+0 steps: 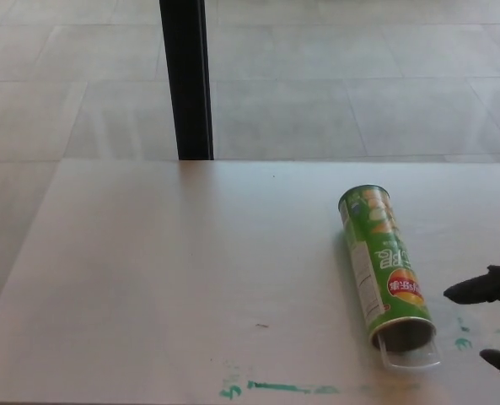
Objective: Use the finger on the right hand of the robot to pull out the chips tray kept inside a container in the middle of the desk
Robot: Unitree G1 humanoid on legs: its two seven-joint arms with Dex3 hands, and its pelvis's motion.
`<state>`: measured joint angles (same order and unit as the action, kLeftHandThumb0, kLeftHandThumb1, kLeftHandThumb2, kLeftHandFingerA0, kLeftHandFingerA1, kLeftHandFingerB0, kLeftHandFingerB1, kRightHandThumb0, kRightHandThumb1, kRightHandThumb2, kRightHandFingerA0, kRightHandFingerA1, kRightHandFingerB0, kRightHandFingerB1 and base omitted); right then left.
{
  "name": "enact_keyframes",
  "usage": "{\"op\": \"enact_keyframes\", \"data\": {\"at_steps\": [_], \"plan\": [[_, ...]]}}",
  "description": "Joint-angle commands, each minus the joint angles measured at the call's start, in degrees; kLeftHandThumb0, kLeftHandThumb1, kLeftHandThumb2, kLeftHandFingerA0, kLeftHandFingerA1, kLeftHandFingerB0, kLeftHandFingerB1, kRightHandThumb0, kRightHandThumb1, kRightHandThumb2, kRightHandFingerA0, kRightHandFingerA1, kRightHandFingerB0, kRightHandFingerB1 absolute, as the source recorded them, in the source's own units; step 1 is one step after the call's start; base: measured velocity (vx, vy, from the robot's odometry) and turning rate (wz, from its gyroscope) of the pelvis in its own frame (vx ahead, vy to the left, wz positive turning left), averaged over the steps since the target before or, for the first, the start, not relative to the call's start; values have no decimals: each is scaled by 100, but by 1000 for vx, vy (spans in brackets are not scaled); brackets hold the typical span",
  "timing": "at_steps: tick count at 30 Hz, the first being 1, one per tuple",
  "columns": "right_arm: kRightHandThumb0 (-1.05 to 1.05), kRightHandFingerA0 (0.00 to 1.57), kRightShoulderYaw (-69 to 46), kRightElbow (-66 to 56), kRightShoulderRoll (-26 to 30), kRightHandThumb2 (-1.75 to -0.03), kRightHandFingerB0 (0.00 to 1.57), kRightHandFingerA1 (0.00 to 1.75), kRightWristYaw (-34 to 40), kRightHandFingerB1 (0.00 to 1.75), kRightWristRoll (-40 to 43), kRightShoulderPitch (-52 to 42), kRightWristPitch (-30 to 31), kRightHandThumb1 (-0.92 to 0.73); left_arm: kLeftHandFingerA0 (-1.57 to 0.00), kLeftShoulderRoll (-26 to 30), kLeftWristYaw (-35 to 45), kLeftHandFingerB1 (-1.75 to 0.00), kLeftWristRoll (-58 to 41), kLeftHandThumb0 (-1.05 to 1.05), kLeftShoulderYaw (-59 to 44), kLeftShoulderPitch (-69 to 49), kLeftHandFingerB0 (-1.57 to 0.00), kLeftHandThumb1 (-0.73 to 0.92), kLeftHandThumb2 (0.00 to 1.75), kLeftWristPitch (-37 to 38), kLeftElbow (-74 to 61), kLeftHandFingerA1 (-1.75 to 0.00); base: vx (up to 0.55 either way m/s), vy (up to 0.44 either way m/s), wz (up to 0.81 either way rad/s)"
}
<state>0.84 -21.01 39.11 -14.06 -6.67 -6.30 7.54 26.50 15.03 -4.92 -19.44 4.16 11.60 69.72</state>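
A green chips can (384,263) lies on its side on the pale desk (165,270), right of the middle, with its open mouth toward the near edge. A clear plastic tray (411,356) sticks a little way out of that mouth. My right hand (494,316) shows at the right edge, level with the can's mouth and a short gap to its right. Its black fingers (473,290) are spread and hold nothing. My left hand does not show.
A black post (186,80) stands behind the desk's far edge, left of centre. Green paint smears (279,387) mark the desk near its front edge. Tiled floor lies beyond.
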Motion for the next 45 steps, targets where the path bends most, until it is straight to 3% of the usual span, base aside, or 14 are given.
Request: {"op": "enact_keyframes", "data": {"at_steps": [1,4,6,7,8,10,11,12,14,26,28,31,45], "plan": [[-18,90,463,175,316,-57,51,115,-238,48,-963,215,-160,-59,-62,129,39,-45,13,-47,59,7,-53,70,61,143,41,-64,0,0,0],[-23,94,719,348,366,-66,49,111,-145,54,-1267,363,-415,-51,-60,132,80,-46,-57,-46,21,-1,-53,71,61,91,-8,-65,0,0,0],[-22,95,842,402,326,-65,52,113,-26,54,-1443,423,-503,-51,-62,145,32,-46,-10,-45,57,12,-53,71,61,98,9,-65,0,0,0],[-16,94,898,409,339,-56,53,113,-25,49,-1531,450,-500,-56,-63,149,13,-46,20,-45,87,20,-53,71,61,121,-7,-66,0,0,0],[-25,97,962,383,321,-67,52,109,44,55,-1697,466,-474,-48,-63,155,10,-46,39,-45,109,16,-53,71,61,140,1,-65,0,0,0],[-24,98,1051,334,325,-67,52,104,62,55,-1870,473,-491,-47,-62,159,5,-46,42,-45,126,12,-52,71,61,145,3,-63,0,0,0],[-24,99,1094,325,316,-67,53,103,57,54,-1948,478,-464,-47,-63,158,6,-46,26,-45,124,13,-52,71,61,131,-9,-63,0,0,0],[-17,100,1189,268,313,-55,57,95,62,48,-2115,425,-416,-53,-62,166,25,-45,0,-45,109,-8,-52,70,61,91,-31,-62,0,0,0],[-17,100,1278,261,360,-56,55,89,-60,47,-2211,456,-377,-54,-63,174,10,-46,13,-44,121,0,-53,71,61,92,-10,-63,0,0,0],[-18,96,1690,514,307,-56,63,107,-128,50,-2949,909,-251,-53,-63,171,41,-47,-20,-44,142,-91,-52,69,60,60,-104,-66,0,0,0],[-18,92,1760,568,251,-55,63,120,-249,50,-3042,1027,-79,-53,-64,196,-5,-47,71,-44,218,-118,-53,70,61,105,-88,-65,0,0,0],[-19,92,1868,737,213,-56,62,116,-333,49,-3228,1182,37,-55,-62,202,10,-45,38,-43,210,-95,-51,71,61,54,-55,-60,0,0,0],[-21,90,2096,1398,-29,-56,61,108,-456,47,-3674,1397,188,-55,-64,160,47,-47,-49,-44,185,-55,-53,69,60,101,-27,-65,0,0,0]]}}
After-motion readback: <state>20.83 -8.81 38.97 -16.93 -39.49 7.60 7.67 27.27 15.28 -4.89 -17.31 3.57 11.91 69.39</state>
